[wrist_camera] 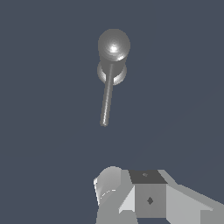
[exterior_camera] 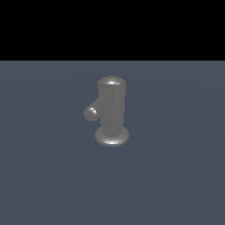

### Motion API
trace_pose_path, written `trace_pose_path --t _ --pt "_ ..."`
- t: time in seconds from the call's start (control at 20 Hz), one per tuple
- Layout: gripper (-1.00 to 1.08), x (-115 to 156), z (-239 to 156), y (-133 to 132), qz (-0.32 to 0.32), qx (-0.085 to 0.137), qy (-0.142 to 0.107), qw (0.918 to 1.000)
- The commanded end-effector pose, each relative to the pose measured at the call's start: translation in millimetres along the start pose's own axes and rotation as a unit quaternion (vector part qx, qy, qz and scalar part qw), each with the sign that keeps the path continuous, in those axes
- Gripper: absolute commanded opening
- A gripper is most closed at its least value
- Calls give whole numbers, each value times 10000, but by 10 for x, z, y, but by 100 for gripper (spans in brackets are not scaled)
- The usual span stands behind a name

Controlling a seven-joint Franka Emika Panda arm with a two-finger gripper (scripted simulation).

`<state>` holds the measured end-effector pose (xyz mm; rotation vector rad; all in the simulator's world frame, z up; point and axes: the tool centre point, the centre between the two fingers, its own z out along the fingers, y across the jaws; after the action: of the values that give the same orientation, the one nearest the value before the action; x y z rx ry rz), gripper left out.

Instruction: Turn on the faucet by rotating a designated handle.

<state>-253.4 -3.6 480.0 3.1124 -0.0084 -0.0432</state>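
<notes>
The faucet [exterior_camera: 111,110] is a dull grey upright cylinder on a wider round base disc, standing on the flat floor in the middle of the exterior view. Its handle [exterior_camera: 92,111], a slim rod with a rounded end, juts from the cylinder's upper part toward the exterior view's left and the camera. From above in the wrist view, the faucet [wrist_camera: 113,45] shows its round top, and the handle [wrist_camera: 106,98] runs out as a long thin rod. Part of my gripper [wrist_camera: 148,197] shows as pale grey blocks, well apart from the rod's tip. Its fingers are not clear.
The grey-blue floor [exterior_camera: 176,176] spreads flat around the faucet. A black band fills the exterior view above it. My arm does not show in the exterior view.
</notes>
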Motion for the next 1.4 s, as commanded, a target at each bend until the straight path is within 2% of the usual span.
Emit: trace_pose_path --t 0.0,0.3,0.6,1.35 --pt "-100 0 0 0 0 0 0 10000" --pt "-100 4 81 -26 21 5 4 10000" --pt "-100 20 330 -107 85 19 16 10000" --pt "-100 122 1511 -503 385 87 74 9992"
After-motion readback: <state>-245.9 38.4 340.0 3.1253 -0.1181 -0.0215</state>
